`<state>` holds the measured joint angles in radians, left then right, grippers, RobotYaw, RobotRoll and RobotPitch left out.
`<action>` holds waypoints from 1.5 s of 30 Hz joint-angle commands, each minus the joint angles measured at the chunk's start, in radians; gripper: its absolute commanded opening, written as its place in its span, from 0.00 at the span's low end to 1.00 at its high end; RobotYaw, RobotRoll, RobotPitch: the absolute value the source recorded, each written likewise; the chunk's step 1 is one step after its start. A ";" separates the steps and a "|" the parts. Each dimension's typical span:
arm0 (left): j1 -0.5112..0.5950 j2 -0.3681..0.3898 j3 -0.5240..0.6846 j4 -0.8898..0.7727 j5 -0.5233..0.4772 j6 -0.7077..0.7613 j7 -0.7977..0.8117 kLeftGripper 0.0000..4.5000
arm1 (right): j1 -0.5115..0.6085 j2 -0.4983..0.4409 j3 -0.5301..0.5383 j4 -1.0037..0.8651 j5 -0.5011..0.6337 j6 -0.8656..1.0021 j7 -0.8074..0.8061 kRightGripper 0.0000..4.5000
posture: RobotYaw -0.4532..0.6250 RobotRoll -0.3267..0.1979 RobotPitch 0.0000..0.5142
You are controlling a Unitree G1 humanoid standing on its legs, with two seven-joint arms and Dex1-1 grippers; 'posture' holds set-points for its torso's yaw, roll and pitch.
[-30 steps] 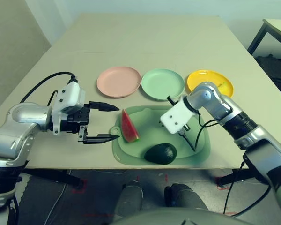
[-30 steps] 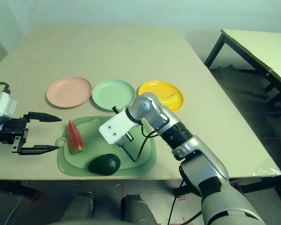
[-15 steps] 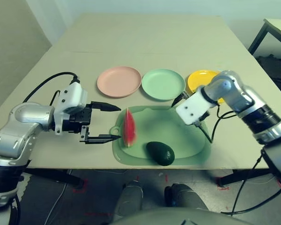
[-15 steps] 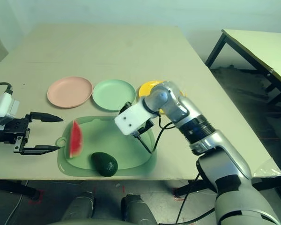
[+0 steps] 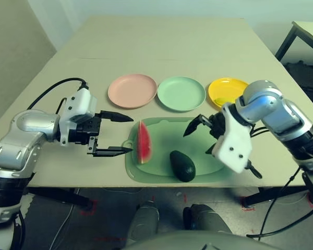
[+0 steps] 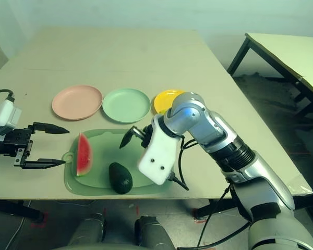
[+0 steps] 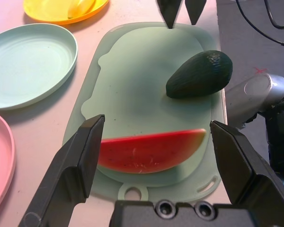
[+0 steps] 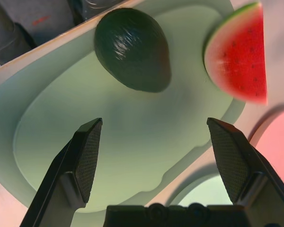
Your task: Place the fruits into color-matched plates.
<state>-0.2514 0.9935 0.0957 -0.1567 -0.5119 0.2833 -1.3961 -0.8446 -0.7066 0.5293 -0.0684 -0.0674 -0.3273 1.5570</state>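
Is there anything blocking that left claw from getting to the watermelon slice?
Nothing visible does. The left gripper is open beside the cutting board, and the watermelon wedge lies just ahead of its fingertips; the avocado sits farther along the board.

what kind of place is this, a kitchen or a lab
Probably a lab or test room, not a kitchen: a plain beige table holds three plastic plates, a green cutting board with a red watermelon wedge and dark avocado, and another bare table stands nearby.
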 commanded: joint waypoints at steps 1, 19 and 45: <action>0.021 0.001 -0.005 -0.013 0.006 -0.001 -0.002 1.00 | -0.039 -0.023 -0.049 0.016 -0.044 0.187 -0.029 0.99 | 0.48 0.62 0.18; -0.060 -0.034 -0.054 0.068 0.039 -0.038 -0.030 1.00 | -0.004 -0.069 0.008 -0.159 0.029 -0.032 0.057 0.99 | 0.46 0.62 0.17; -0.022 -0.013 -0.024 0.030 0.030 -0.022 -0.020 1.00 | 0.042 0.106 0.135 -0.129 -0.063 0.158 0.017 0.99 | 0.49 0.62 0.20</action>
<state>-0.2665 0.9697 0.0716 -0.1163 -0.4813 0.2581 -1.4086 -0.8086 -0.6064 0.6492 -0.2015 -0.1198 -0.1769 1.5819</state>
